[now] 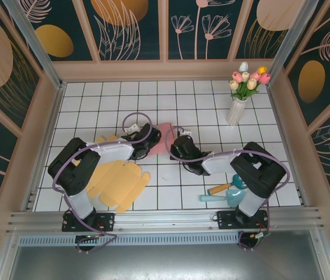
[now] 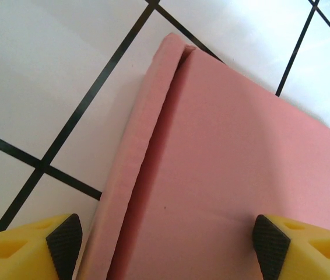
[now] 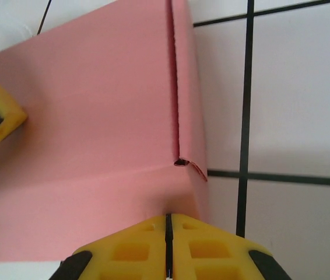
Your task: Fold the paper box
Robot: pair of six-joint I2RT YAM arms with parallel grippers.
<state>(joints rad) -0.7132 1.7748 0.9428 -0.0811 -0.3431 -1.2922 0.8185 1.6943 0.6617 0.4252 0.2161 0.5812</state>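
The paper box [image 1: 165, 133] is pink and lies flat on the tiled table between both arms. In the left wrist view the box [image 2: 229, 157] has a folded-over side flap along its left edge. My left gripper [image 2: 167, 245] is open, its black pads straddling the box's left side flap, and comes in from the left [image 1: 151, 140]. The right gripper [image 3: 169, 220] is shut, its yellow fingertips together and pressed against the box's near flap [image 3: 95, 192] by a slightly torn corner. From the top it sits at the box's right side [image 1: 178, 143].
A flat yellow cardboard cut-out [image 1: 117, 184] lies in front of the left arm. A teal and orange tool [image 1: 226, 191] rests near the right arm's base. A white vase of tulips [image 1: 238, 105] stands at the back right. Wooden walls enclose the table.
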